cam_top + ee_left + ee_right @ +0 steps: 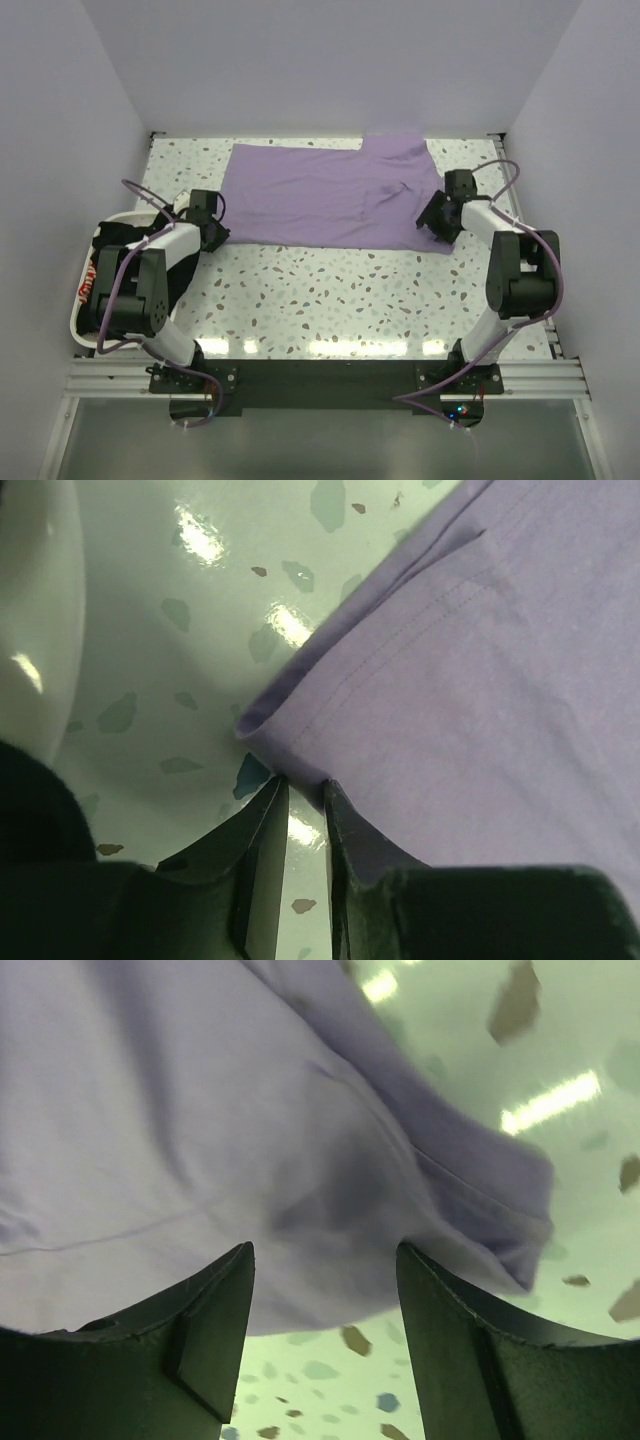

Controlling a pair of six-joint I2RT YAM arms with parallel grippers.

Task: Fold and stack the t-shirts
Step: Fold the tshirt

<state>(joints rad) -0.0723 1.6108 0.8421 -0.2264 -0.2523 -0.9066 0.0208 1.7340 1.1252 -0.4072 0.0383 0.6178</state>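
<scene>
- Lavender t-shirt (pixel 325 195) lies spread flat on the table (pixel 330 290), its long axis running left to right.
- White tray (pixel 72 312) sits just to the left of the lavender t-shirt and holds the black t-shirts (pixel 115 238).
- Right gripper (pixel 325 1255) is at the shirt's near right corner, jaws wide apart over the cloth, gripping nothing.
- Left gripper (pixel 305 785) is at the shirt's near left corner, the hem at its tips. Its jaws are almost together with a slit between; I cannot tell whether cloth is pinched.
- Each arm is nearest its own corner, so the fold likely goes across the short axis, toward the far edge.
</scene>
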